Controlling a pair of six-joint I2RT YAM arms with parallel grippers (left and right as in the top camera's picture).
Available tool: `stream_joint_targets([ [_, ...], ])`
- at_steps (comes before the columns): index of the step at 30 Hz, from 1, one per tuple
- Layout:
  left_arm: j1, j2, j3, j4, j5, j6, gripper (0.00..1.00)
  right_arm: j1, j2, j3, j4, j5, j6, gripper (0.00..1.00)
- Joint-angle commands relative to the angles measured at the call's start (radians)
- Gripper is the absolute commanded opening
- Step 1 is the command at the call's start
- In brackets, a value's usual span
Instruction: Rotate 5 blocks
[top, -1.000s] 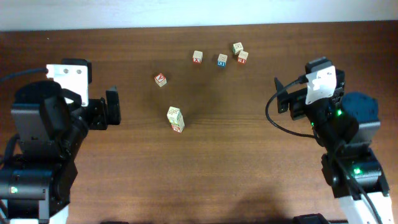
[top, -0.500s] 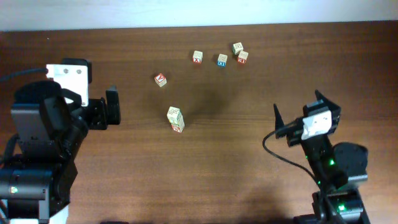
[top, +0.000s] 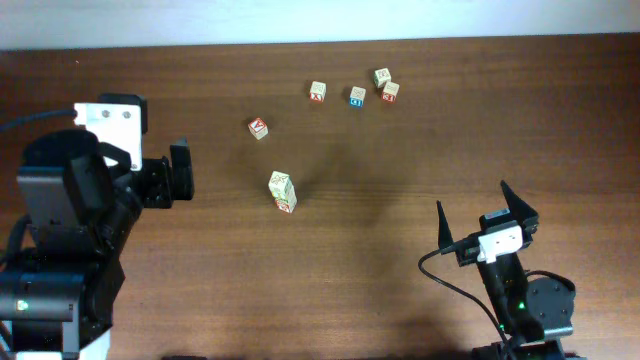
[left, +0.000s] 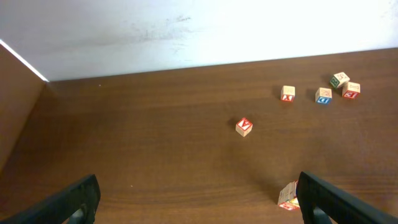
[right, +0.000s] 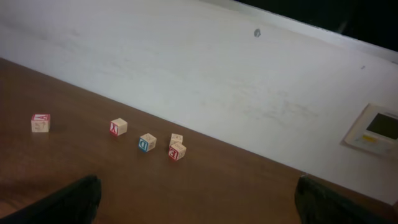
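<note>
Wooden blocks (top: 318, 92): loose on worktop (top: 400, 300), mostly clustered far ahead of right gripper (top: 473, 205); two touching, nearer left gripper (left: 202, 208). Both grippers spread wide, empty, seemingly staged clear for approach.

The dark brown wood-grain table (top: 400, 215) bears pale wooden cubes: toward 12 o'clock a red-lettered pale cube (top: 317, 92), a blue-lettered pale cube (top: 357, 96), a green-bordered pale cube (top: 382, 76) and a red-printed pale cube (top: 390, 92). At 11 o'clock sits a pale cube with a mostly red top face (top: 258, 128), and near the centre a pair of pale wooden cubes (top: 282, 191) shows green-yellow print on 1 and red on the 6 o'clock 1. The black left arm (top: 70, 220) and black right arm (top: 525, 300) carry white plates.
</note>
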Motion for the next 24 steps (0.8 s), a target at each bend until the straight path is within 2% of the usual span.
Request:
stream_joint_targets([
  [1, 0.006, -0.002, 0.017, 0.002, -0.011, 0.002, 0.99, -0.006, -0.087, -0.076, 0.003, 0.002, 0.001, 0.99],
  [9, 0.006, -0.002, 0.017, 0.002, -0.011, 0.002, 0.99, -0.006, -0.254, -0.212, 0.003, 0.002, 0.001, 0.99],
  [15, 0.006, -0.002, 0.017, 0.002, -0.011, 0.002, 0.99, -0.006, -0.279, -0.232, -0.042, 0.002, 0.001, 0.99],
  [19, 0.006, -0.002, 0.017, 0.002, -0.011, 0.002, 0.99, -0.005, -0.299, -0.232, -0.150, -0.016, 0.006, 0.99],
  [24, 0.006, -0.002, 0.017, 0.002, -0.011, 0.002, 0.99, 0.021, -0.299, -0.232, -0.149, -0.024, 0.005, 0.98],
])
